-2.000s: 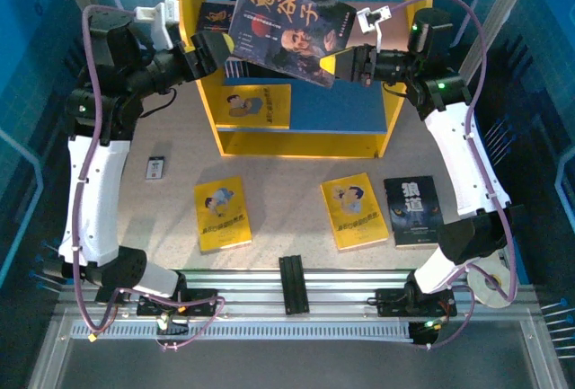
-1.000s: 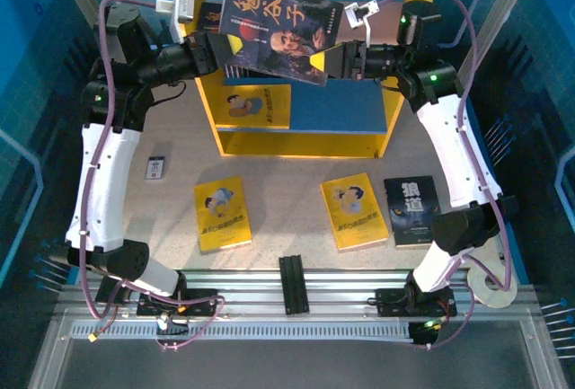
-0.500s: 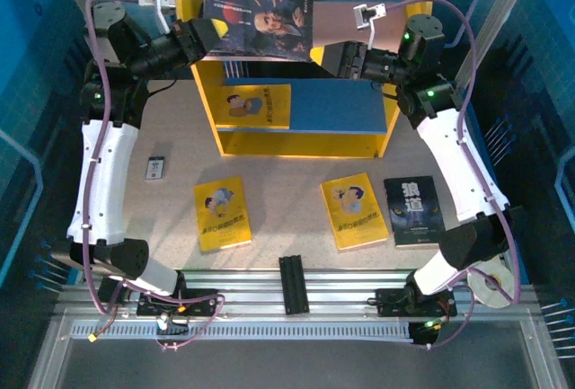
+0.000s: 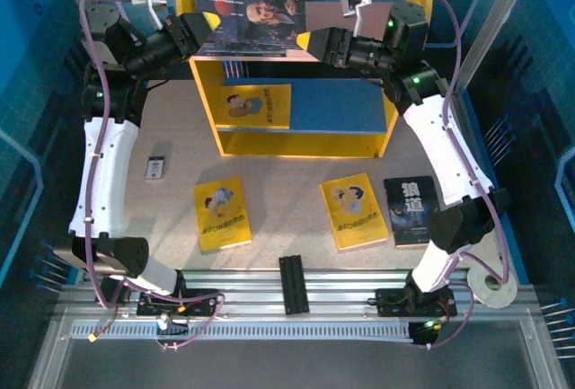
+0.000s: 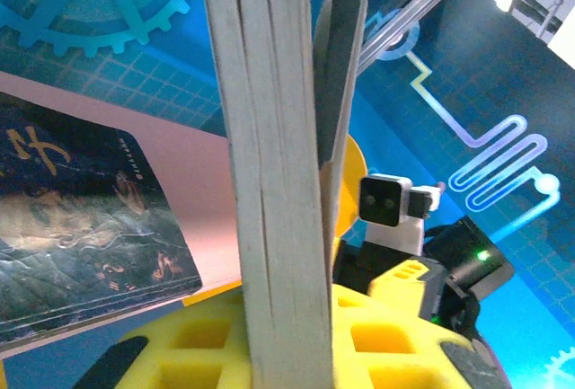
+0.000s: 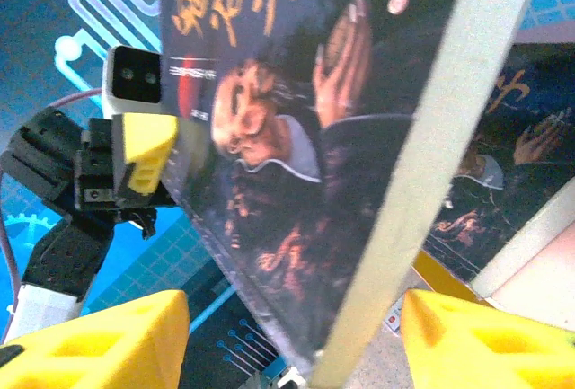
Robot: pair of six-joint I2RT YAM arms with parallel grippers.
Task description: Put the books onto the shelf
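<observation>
A: Biggest items first?
B: Two-tier shelf (image 4: 296, 144) stands upright on the table (image 4: 287, 182), open face toward the arm bases.
A: Main book?
B: Dark portrait book (image 4: 252, 7) is held roughly flat in the air above the shelf's pink upper board, cover up.
A: Other books?
B: Second dark book (image 5: 81, 227) sits on the pink board. Shelved yellow book (image 4: 256, 106) is at the left end of the blue lower board. Flat in front of the shelf: left yellow book (image 4: 223, 214), right yellow book (image 4: 355, 211), and wolf book (image 4: 413, 211) just beside it.
A: Grippers?
B: Left gripper (image 4: 191, 34) pinches the portrait book's left edge, by the shelf's left panel. Right gripper (image 4: 319, 46) is spread at the book's right corner; its pads (image 6: 99, 340) stand either side of the page edge, apart from it.
A: Smallest?
B: White-and-black card (image 4: 156, 168), left of the shelf.
</observation>
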